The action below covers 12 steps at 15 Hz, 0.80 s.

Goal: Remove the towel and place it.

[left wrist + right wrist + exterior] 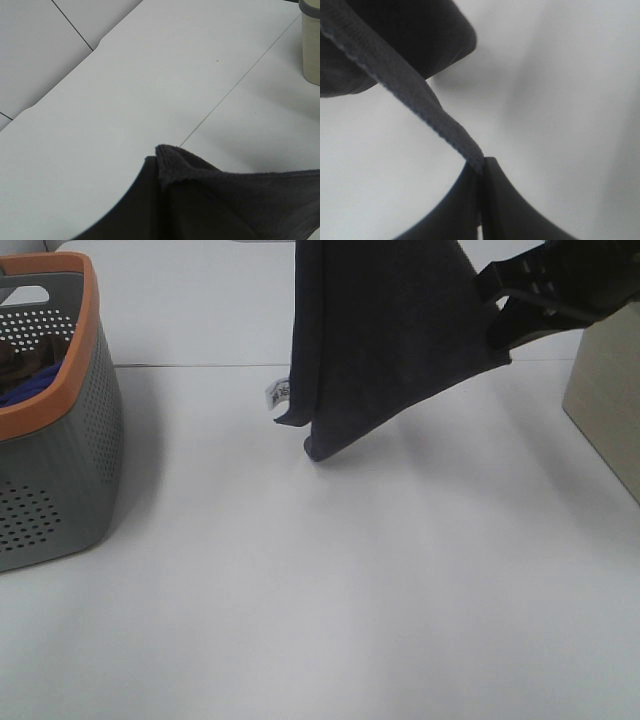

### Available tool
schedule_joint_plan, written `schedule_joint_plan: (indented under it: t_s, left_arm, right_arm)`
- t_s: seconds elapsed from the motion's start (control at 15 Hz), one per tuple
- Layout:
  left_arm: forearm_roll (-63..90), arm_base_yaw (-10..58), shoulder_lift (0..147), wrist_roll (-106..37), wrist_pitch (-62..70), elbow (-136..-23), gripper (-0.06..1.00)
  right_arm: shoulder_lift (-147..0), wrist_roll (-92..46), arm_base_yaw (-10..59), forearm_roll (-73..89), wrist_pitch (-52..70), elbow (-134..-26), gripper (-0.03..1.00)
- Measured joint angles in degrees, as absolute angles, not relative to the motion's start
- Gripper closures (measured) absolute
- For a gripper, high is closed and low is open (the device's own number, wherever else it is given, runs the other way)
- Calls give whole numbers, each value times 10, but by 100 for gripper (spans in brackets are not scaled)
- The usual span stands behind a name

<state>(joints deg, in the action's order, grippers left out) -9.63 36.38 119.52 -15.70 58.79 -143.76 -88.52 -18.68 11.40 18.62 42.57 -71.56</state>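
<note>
Overhead view: the towel (385,340) hangs clear above the white table (330,620) at 12 o'clock. Its lowest corner is just off the surface, and a small white tag (278,392) sits at its 8 o'clock edge. The top of the towel runs out of frame. The right gripper (495,305) enters from 2 o'clock and meets the cloth's right edge.

This view shows the surroundings:
- A grey perforated basket (70,470) with an orange rim stands at 9 o'clock. It holds a brown cloth (22,365) and a bright blue cloth (30,388).
- A beige box (605,400) stands at 3 o'clock.

Right wrist view: the jaws are closed on the towel's hemmed edge. The hem runs taut away from the fingertips (495,200).

Left wrist view: this is the only sight of the left gripper (157,162). One dark finger (132,210) is visible, with a bunched towel corner pinched at its tip. The other finger is under the cloth. The jaws are clamped on the towel.
</note>
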Motion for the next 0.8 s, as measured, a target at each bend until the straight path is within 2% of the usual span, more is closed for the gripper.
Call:
schedule_joint_plan:
  t_s: [0.2, 0.33, 0.6, 0.8]
  left_arm:
    - [-101, 359, 1222, -152, 568, -1438, 94]
    - [-102, 348, 1244, -144, 527, -1438, 94]
    - [-104, 315, 1285, -98, 404, -1438, 94]
    - [-113, 287, 1317, -83, 301, -1438, 94]
  right_arm:
    - [-885, -166, 114, 52, 409, -785, 97]
    - [-885, -163, 114, 5, 347, -800, 97]
    - [-904, -162, 114, -41, 193, -808, 97]
    - [-966, -168, 114, -50, 143, -859, 97]
